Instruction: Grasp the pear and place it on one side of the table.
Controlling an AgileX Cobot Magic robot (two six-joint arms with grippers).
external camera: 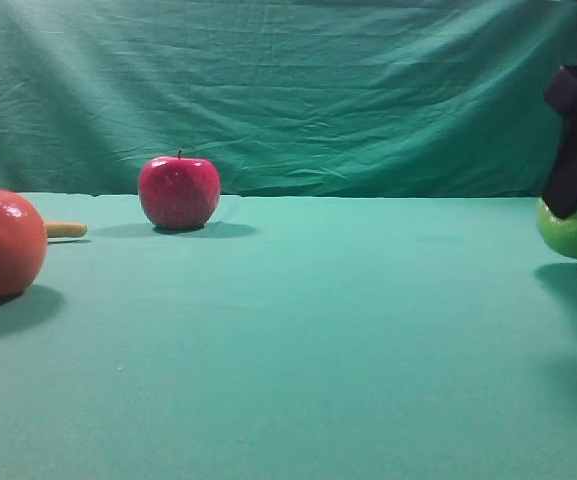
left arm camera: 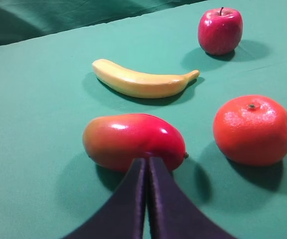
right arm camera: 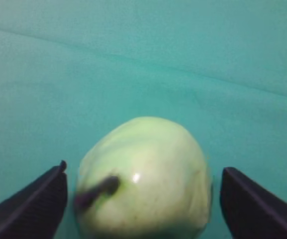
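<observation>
The yellow-green pear [external camera: 573, 232] is at the far right edge of the teal table [external camera: 298, 330], partly cut off by the frame. My right gripper [external camera: 571, 195] hangs right over it. In the right wrist view the pear [right arm camera: 148, 174] lies between the spread fingers of the right gripper [right arm camera: 143, 169], its dark stem pointing left and a gap showing on each side; the image is blurred. The pear is just above the cloth. My left gripper [left arm camera: 147, 160] is shut and empty, its tips over a red mango [left arm camera: 133, 139].
A red apple [external camera: 179, 192] stands at the back left; it also shows in the left wrist view [left arm camera: 220, 30]. A large orange-red fruit [external camera: 0, 243] sits at the left edge. A banana [left arm camera: 141, 82] lies behind the mango. A wrinkled green backdrop [external camera: 318, 90] closes the rear.
</observation>
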